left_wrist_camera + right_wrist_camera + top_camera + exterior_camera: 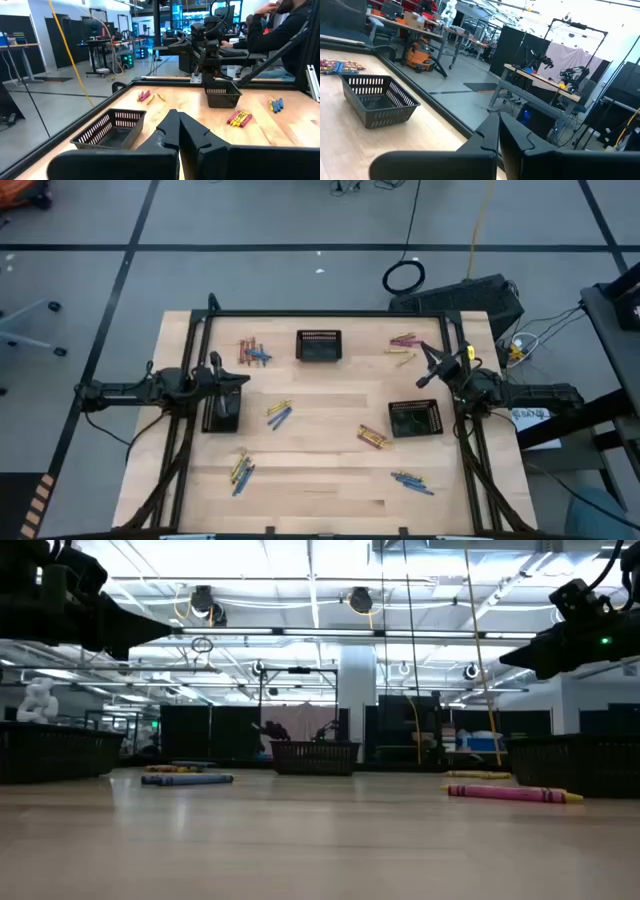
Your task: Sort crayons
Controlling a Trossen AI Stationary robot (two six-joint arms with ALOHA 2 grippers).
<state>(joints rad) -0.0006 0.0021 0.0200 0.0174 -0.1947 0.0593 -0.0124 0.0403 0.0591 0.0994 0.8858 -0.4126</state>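
Both grippers are pinched together and holding nothing. Left gripper (243, 379) hangs over the table's left side, right above a black basket (221, 413); right gripper (424, 379) sits up at the right, near another basket (415, 419). Third basket (318, 346) is at the far edge. Crayons (278, 414) lie in little piles all over the wooden table (320, 470), none in a basket that I can see.

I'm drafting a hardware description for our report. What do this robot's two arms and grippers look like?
Both arms are dark, almost black, and built of slim jointed segments. The left gripper and right gripper each end in two tapered, matte black fingers with angular, faceted shapes. The right arm shows a small yellow spot near its wrist, and dark cables trail off its base.
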